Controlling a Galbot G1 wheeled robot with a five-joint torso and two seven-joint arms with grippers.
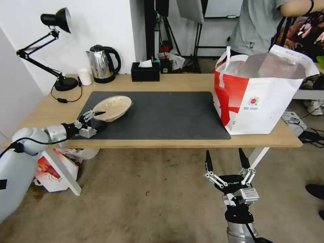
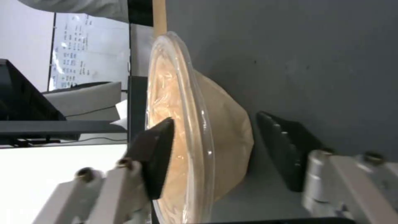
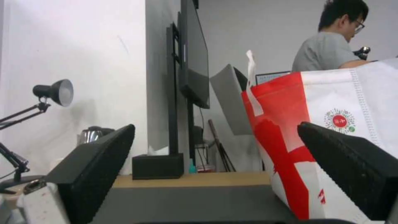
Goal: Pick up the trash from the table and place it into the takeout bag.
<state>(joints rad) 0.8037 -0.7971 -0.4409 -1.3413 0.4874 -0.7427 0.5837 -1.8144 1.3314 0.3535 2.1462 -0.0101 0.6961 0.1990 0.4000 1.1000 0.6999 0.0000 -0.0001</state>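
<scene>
The left gripper straddles the beige bowl's rim, jaws spread, not yet clamped; the right gripper waits open below the table.

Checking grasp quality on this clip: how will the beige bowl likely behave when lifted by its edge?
The beige bowl looks thin-walled, so probably light and somewhat flexible. The left claw straddles only its rim, one finger inside; it may tilt or pivot. Its glossy clear rim looks slippery. The right claw sits below the table.
</scene>
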